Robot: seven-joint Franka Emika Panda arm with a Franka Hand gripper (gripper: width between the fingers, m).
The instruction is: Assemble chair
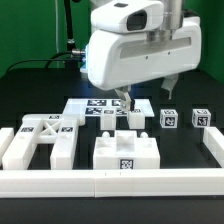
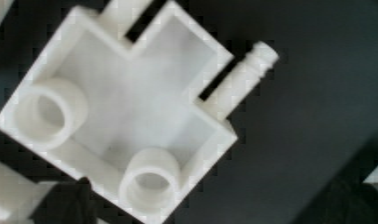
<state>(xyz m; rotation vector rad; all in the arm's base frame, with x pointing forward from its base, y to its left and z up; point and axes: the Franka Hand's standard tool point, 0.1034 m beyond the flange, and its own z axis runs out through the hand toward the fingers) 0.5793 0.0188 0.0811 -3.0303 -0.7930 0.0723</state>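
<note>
The chair lies in loose white parts on the black table. A flat frame (image 1: 40,140) rests at the exterior view's left, and a blocky seat (image 1: 125,150) stands in the front middle. Four small tagged cubes (image 1: 136,118), (image 1: 168,120), (image 1: 203,117) line up behind the seat. My gripper (image 1: 147,97) hangs above the seat, open, its fingers (image 1: 125,100) wide apart with nothing between them. A chunky white part (image 2: 133,100) with two round sockets and a ribbed peg (image 2: 248,70) fills the wrist view. My fingertips show there, at the bottom corners.
The marker board (image 1: 92,107) lies flat behind the seat, partly hidden by the gripper. A long low white border rail (image 1: 110,181) runs along the front and up the exterior view's right (image 1: 212,150). Black cables hang at the back.
</note>
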